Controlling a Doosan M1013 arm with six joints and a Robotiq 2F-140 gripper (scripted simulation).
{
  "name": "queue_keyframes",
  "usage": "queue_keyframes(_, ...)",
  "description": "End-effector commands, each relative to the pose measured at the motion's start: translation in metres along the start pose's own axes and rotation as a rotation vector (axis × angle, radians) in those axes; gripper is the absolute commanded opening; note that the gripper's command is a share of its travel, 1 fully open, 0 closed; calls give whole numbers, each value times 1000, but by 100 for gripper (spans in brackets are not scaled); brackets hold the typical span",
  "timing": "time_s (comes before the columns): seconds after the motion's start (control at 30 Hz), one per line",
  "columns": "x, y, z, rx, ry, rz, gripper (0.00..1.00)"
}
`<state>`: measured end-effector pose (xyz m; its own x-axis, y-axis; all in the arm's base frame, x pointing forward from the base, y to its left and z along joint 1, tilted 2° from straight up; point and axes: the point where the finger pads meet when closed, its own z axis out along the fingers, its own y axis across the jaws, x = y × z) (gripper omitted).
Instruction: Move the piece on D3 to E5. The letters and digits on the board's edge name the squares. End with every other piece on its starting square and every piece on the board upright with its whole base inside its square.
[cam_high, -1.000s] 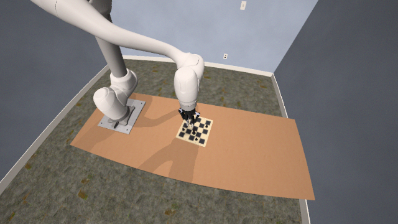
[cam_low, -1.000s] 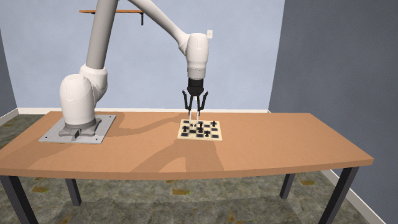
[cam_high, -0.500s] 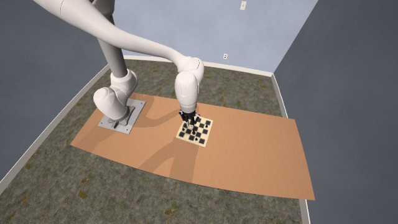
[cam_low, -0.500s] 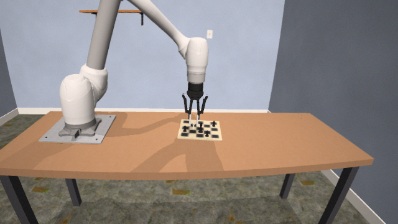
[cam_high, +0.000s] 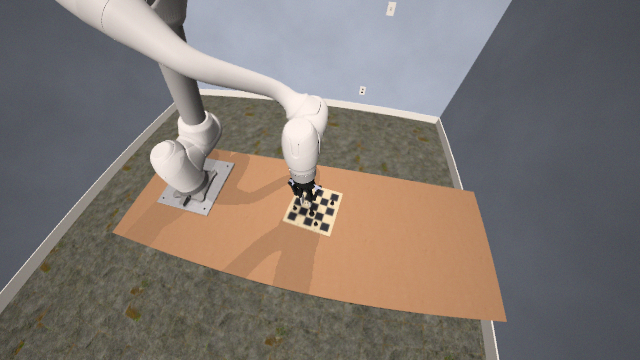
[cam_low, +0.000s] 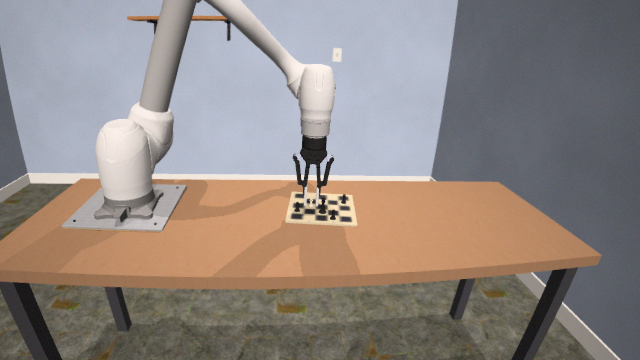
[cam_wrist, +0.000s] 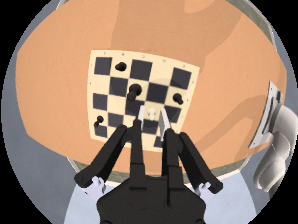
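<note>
Wrist view: pale piece (cam_high: 305, 204) (cam_low: 311, 201) (cam_wrist: 152, 114) between the claw's (cam_high: 306, 201) (cam_low: 311, 201) (cam_wrist: 152, 117) parted fingers.

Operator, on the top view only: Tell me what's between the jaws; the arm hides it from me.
Observer: The wrist view shows a pale piece there, with a visible gap on either side of it.
Operator: Give me their height over the board.
Observer: In the exterior view the jaws point down, tips low, close to the board.
Operator: Check the wall for anything sticking out.
Observer: Exterior view shows a shelf on the wall, behind the arm.
</note>
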<state>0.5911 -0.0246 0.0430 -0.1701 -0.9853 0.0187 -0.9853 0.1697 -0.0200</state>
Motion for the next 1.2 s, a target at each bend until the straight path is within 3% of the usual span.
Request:
queue_keyframes(0.0, 0, 0, 0, 0, 0, 0, 20)
queue_keyframes(1.0, 0, 0, 0, 0, 0, 0, 20)
queue_keyframes(1.03, 0, 0, 0, 0, 0, 0, 0)
queue_keyframes(1.17, 0, 0, 0, 0, 0, 0, 0)
